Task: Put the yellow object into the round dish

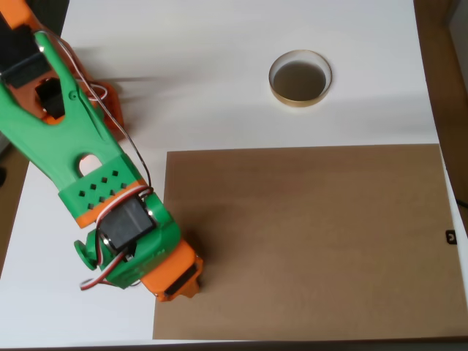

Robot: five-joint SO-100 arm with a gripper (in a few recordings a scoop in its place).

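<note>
The round dish (300,78), with a tan rim and a dark inside, stands on the white table at the upper middle of the overhead view. The yellow object is hidden from view. My green and orange arm reaches in from the upper left. Its gripper (180,280) points down at the left edge of the brown board, far below and left of the dish. The wrist and motor cover the fingers from above, so I cannot see how the jaws stand or whether anything is between them.
A brown board (307,241) covers the lower right of the white table (219,88). The arm's orange base (110,102) sits at the upper left. A small dark thing (450,236) lies at the board's right edge.
</note>
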